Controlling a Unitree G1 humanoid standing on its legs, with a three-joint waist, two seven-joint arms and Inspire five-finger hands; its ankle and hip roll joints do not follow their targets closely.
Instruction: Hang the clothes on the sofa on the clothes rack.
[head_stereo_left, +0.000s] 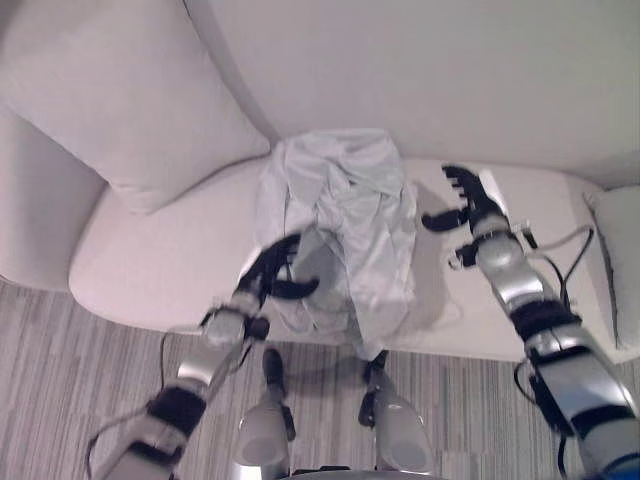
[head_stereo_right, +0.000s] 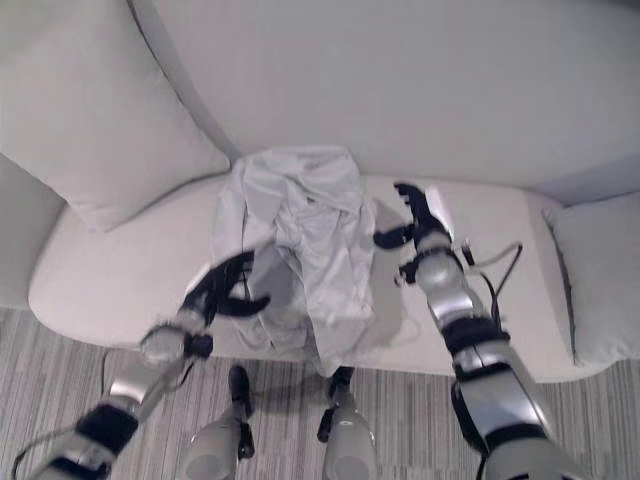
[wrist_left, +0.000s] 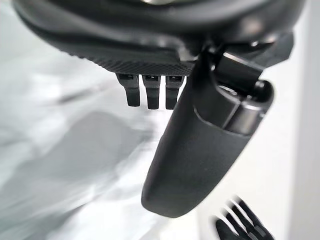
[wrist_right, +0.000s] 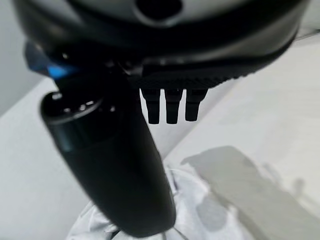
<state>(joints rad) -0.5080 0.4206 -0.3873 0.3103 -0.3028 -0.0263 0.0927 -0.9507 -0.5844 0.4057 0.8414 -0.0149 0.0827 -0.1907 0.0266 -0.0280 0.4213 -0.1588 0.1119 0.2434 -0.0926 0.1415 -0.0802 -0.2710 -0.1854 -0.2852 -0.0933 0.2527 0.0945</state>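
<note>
well, the pale grey garment lies crumpled on the sofa seat, draping over its front edge. left hand hovers at the garment's near-left edge, right hand beside its right edge (bare seat beyond); both spread, holding nothing.

Garment lies crumpled on the sofa seat, mid-seat, its top against the backrest, lower edge hanging over the front. Cushion leans behind-left of it, second cushion at far right. Left hand at garment's lower left edge; right hand just right of it, apart.
</note>
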